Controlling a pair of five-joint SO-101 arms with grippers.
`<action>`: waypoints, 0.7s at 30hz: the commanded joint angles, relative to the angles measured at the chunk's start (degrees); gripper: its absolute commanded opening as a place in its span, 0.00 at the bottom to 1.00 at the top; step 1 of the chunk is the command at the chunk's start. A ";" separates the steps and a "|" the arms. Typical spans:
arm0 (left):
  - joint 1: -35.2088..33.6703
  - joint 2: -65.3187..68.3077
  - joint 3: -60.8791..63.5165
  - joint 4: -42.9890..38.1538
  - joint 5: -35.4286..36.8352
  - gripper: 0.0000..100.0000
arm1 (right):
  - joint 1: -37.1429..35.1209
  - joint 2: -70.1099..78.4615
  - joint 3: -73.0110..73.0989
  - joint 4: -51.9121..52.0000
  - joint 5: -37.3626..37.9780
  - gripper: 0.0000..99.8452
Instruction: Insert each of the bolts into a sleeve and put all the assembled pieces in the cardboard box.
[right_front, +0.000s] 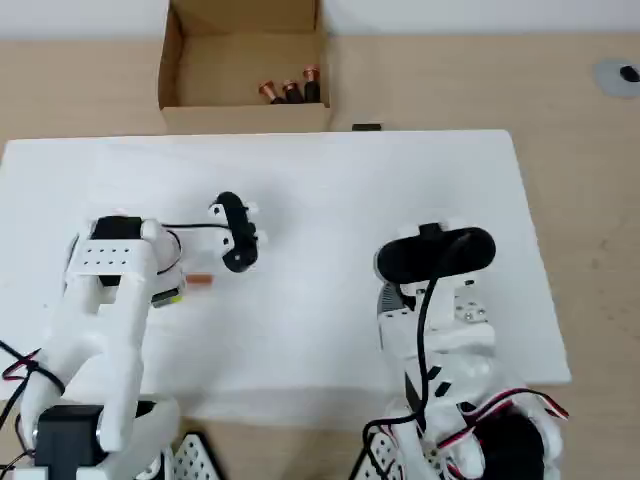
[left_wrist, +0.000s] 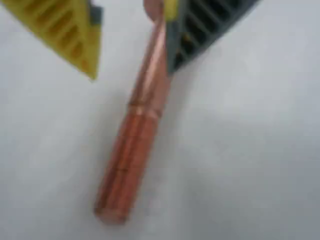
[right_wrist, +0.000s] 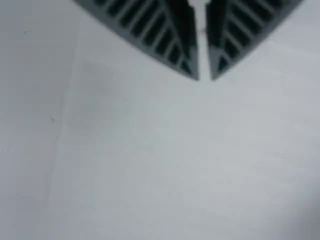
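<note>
At the near edge of the desk (right_front: 585, 210) stand the two arm bases, with red, black and white wires (right_front: 500, 415) looped by the right one. Both arms lean over a white sheet (right_front: 330, 180) that covers most of the wood. Over the sheet's right half the right gripper (right_wrist: 204, 77) hangs close above bare sheet. Its two grey fingers are pressed almost together, leaving a thin slit with nothing in it. Over the sheet's left half the left gripper (left_wrist: 131, 72) is spread wide, with a yellow finger (left_wrist: 65, 30) on one side and a grey finger (left_wrist: 200, 30) on the other. A copper piece (left_wrist: 132, 150) lies flat on the sheet. Its round-headed end reaches in between the fingers, touching the grey one and apart from the yellow one, and its headless end points away from the gripper. Nothing clamps it. Just beyond the sheet's far edge, left of middle, sits the open box (right_front: 172, 70), with three copper pieces (right_front: 290, 91) side by side in its near right corner. A small dark object (right_front: 367, 127) lies just right of the box, and a grey disc (right_front: 612, 76) sits at the desk's far right.
</note>
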 joint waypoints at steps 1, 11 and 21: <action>0.79 -2.07 -3.96 -0.70 10.29 0.11 | 1.19 -0.04 0.13 -1.14 -0.09 0.01; -13.01 -2.15 -18.37 9.58 105.23 0.11 | 1.19 -0.13 0.31 -1.32 -0.09 0.01; -8.18 -2.07 -14.33 19.34 132.66 0.11 | 1.10 0.31 0.40 -2.29 -0.09 0.01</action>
